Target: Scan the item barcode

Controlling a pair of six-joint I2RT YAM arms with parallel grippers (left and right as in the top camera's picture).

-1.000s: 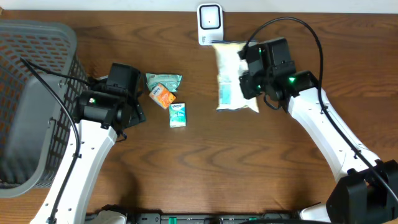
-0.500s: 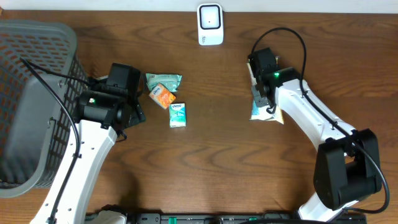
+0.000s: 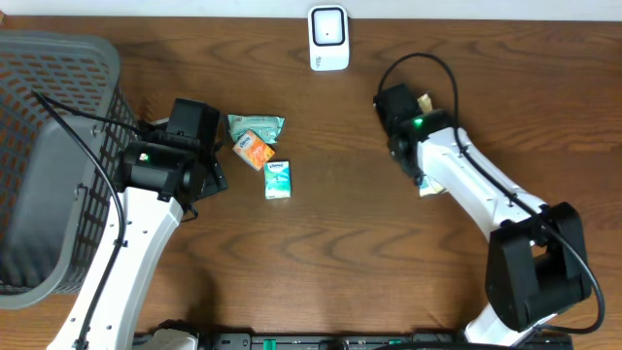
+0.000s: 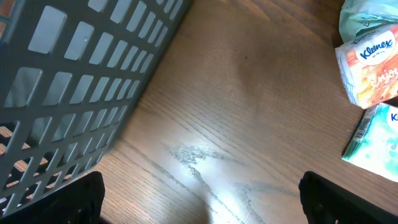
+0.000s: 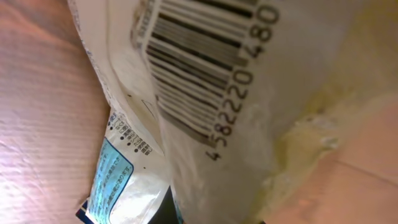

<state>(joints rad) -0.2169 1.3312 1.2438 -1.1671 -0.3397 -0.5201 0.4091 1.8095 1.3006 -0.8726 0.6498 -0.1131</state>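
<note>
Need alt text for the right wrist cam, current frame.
Extreme close-up of a white plastic bag filling most of the frame, its barcode running diagonally across the top with a row of digits alongside. A blue printed panel shows at the bag's lower left, and the wooden table is visible behind it on the left.

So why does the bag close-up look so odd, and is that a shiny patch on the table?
Right wrist view: the bag sits so close it nearly fills the frame, its barcode tilted but sharp, the lower right soft. Left wrist view: a pale glare streak on the table, tissue pack cut off at the edge. Overhead view: even light, the right gripper blurred.
</note>
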